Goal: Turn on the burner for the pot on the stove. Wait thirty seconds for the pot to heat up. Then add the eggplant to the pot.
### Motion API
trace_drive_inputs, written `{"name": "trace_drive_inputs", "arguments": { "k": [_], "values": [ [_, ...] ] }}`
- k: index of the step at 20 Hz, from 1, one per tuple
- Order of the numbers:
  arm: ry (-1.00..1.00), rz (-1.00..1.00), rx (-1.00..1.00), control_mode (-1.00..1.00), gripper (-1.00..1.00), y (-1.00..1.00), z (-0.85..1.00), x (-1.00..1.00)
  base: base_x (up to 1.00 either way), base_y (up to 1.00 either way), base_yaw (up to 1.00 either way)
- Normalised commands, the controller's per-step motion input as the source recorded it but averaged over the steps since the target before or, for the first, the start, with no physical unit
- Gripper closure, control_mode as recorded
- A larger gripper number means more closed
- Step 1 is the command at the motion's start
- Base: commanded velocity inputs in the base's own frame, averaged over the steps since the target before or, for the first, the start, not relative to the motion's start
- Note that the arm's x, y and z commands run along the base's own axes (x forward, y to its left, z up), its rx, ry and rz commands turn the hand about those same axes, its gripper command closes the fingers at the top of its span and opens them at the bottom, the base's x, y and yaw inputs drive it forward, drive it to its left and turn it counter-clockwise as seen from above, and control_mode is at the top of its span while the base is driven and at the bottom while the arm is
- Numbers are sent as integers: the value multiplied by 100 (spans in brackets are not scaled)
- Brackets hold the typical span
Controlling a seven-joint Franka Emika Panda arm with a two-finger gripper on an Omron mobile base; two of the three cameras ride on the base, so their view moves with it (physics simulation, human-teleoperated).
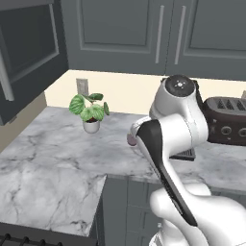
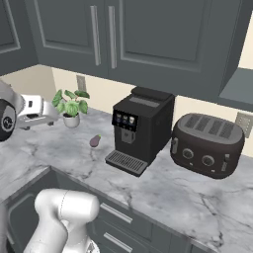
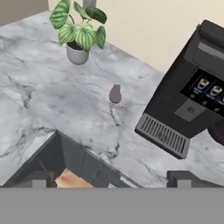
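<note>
Counter [image 2: 197,197]: grey marble, L-shaped.
Coffee machine [image 2: 141,129]: black, against the wall; toaster [image 2: 207,144] beside it.
Plant [image 3: 78,30]: potted, near the wall.
Eggplant [image 3: 115,93]: small, purple, lying on the counter between plant and coffee machine, untouched; adding it to the pot is left, judging by this.
Gripper [image 3: 109,181]: above the counter edge, well apart from the eggplant, fingers spread, holding nothing.
</note>
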Motion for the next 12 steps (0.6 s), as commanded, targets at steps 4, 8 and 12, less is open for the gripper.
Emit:
{"name": "trace_drive_inputs", "arguments": {
  "k": [4, 8, 12],
  "values": [
    [1, -1, 0, -100, -100, 0, -39, 39, 0, 0, 0],
    [0, -3, 0, -100, -100, 0, -49, 12, 0, 0, 0],
    [0, -7, 0, -100, -100, 0, -54, 5, 0, 0, 0]
  ]
}}
